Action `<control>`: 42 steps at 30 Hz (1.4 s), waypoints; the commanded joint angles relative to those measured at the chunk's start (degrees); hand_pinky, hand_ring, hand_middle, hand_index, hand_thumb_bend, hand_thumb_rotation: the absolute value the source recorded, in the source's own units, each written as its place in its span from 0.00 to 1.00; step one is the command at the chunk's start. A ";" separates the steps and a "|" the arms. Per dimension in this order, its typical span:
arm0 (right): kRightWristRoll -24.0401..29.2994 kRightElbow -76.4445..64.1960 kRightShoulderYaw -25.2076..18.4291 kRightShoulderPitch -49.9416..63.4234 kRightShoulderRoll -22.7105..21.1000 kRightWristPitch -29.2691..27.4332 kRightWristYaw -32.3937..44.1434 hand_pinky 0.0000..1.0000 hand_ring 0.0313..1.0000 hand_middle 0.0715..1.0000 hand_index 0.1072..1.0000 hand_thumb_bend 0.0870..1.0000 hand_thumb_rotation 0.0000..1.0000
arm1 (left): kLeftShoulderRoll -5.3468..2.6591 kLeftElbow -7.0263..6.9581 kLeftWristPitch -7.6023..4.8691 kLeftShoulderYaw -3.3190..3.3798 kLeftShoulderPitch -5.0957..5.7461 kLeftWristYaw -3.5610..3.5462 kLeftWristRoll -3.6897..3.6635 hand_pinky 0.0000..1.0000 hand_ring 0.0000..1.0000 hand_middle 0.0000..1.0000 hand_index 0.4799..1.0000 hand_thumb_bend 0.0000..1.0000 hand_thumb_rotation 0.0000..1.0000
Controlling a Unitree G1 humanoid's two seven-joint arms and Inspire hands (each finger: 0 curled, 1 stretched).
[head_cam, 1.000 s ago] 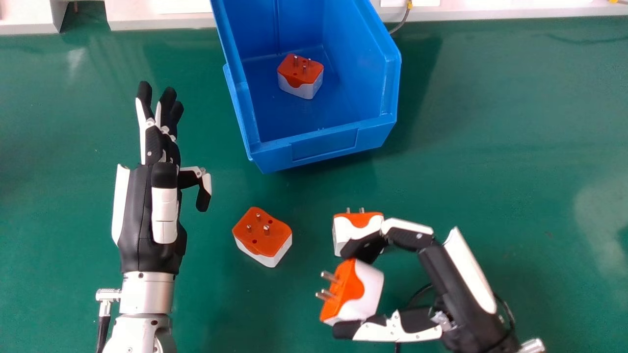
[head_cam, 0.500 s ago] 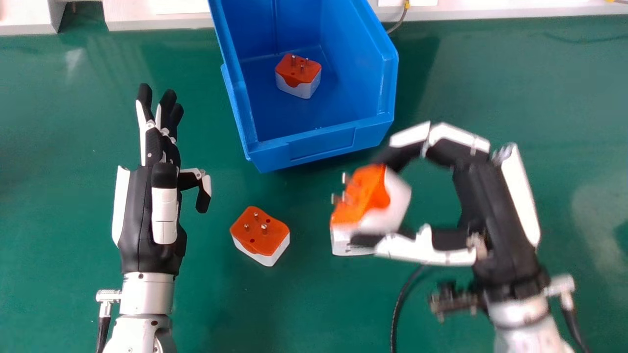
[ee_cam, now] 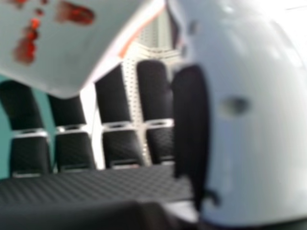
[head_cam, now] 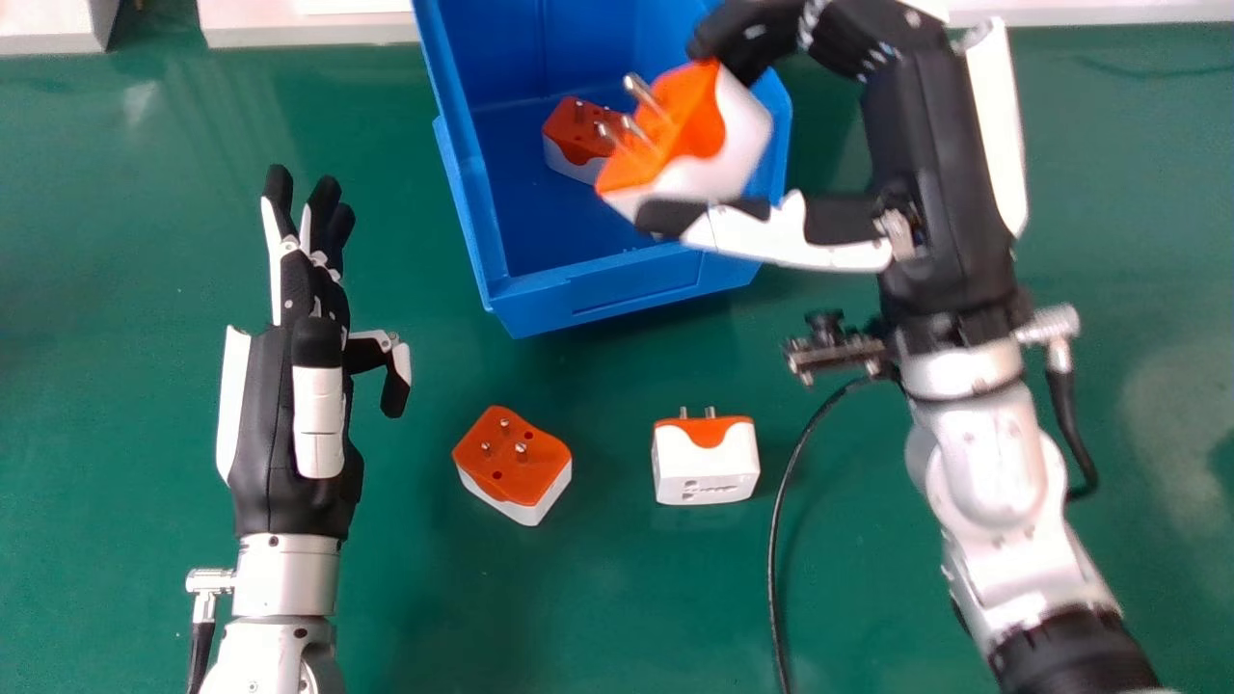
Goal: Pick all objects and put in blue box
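Note:
In the head view my right hand (head_cam: 940, 164) is over the right part of the blue box (head_cam: 631, 289), its fingers and thumb pinching an orange and white plug adapter (head_cam: 709, 145), pins facing left. The right hand view has the held adapter (ee_cam: 57, 52) close up beside my right hand's fingers and thumb (ee_cam: 254, 115). Inside the box, a second adapter (head_cam: 574, 145) sits partly behind the held one. Two more stand on the green table: one pins-up (head_cam: 516, 458), one on its side (head_cam: 706, 463). My left hand (head_cam: 289, 414) is at the left, fingers straight.
The green table (head_cam: 598, 607) spreads around the adapters. A black cable (head_cam: 783, 540) runs down beside my right forearm. Pale ledges (head_cam: 308, 29) border the table's far edge, behind and beside the box.
My right hand has carried its adapter from the near part of the table, up and away past the sideways adapter, to above the box. The left hand has stayed practically still.

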 commanded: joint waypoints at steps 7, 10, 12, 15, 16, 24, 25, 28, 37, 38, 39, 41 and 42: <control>-6.01 7.69 -1.72 -12.15 1.83 3.21 -7.63 0.35 0.39 0.46 0.46 0.47 0.00 | -0.31 0.98 -0.95 0.27 -1.85 -1.07 -0.95 0.00 1.00 1.00 1.00 1.00 1.00; -8.33 10.50 -1.69 -14.54 1.92 3.95 -10.43 0.35 0.39 0.46 0.47 0.47 0.00 | -0.23 1.33 -1.00 0.39 -2.15 -1.32 -1.12 0.00 1.00 1.00 1.00 1.00 1.00; -9.75 13.11 -1.47 -16.55 1.92 4.65 -12.45 0.35 0.39 0.45 0.47 0.47 0.00 | -0.22 1.42 -1.03 0.51 -2.33 -1.63 -1.39 0.00 1.00 1.00 1.00 1.00 1.00; -10.87 16.19 -1.09 -18.72 1.87 5.06 -14.31 0.35 0.39 0.45 0.47 0.47 0.00 | -0.27 1.70 -1.03 0.70 -2.57 -1.98 -1.68 0.00 1.00 1.00 1.00 1.00 1.00; -11.05 17.11 -0.99 -19.49 1.92 5.36 -14.66 0.35 0.39 0.45 0.47 0.47 0.00 | -0.22 1.81 -1.00 0.74 -2.67 -2.07 -1.74 0.00 1.00 1.00 1.00 1.00 1.00; -11.43 27.07 0.03 -27.89 2.45 9.83 -16.69 0.34 0.39 0.45 0.46 0.47 0.00 | -0.04 1.83 -1.15 0.59 -2.82 -2.40 -1.94 0.00 1.00 1.00 0.99 1.00 1.00; -11.54 28.19 0.23 -28.75 2.54 10.35 -17.00 0.34 0.39 0.45 0.46 0.47 0.00 | 0.02 1.84 -1.14 0.62 -2.80 -2.46 -2.00 0.00 1.00 1.00 0.99 1.00 1.00; -11.97 31.18 0.91 -31.05 2.75 11.86 -18.08 0.35 0.39 0.45 0.46 0.47 0.00 | 0.17 1.99 -1.16 0.71 -2.72 -2.73 -2.17 0.00 1.00 1.00 0.99 1.00 1.00; -14.00 36.59 3.20 -35.35 2.92 17.20 -20.71 0.35 0.39 0.46 0.46 0.47 0.00 | 0.01 2.21 -1.38 0.79 -2.33 -2.96 -2.09 0.00 1.00 1.00 0.98 1.00 1.00; -14.24 36.80 3.48 -35.60 2.98 17.64 -20.91 0.35 0.39 0.46 0.46 0.47 0.00 | -0.02 2.26 -1.36 0.78 -2.34 -2.95 -2.06 0.00 1.00 1.00 0.98 1.00 1.00; -14.47 37.05 3.82 -35.89 3.05 18.14 -21.22 0.35 0.39 0.46 0.46 0.47 0.00 | -0.04 2.28 -1.36 0.77 -2.34 -2.94 -2.03 0.00 1.00 1.00 0.98 1.00 1.00; -14.75 38.00 4.31 -37.05 3.22 19.95 -21.44 0.36 0.39 0.46 0.46 0.47 0.00 | -0.02 2.26 -1.33 0.74 -2.34 -2.89 -1.96 0.00 1.00 1.00 0.98 1.00 1.00; -14.79 38.49 4.42 -37.69 3.33 21.05 -21.37 0.36 0.39 0.46 0.46 0.47 0.00 | -0.02 2.26 -1.31 0.72 -2.33 -2.89 -1.94 0.00 1.00 1.00 0.98 1.00 1.00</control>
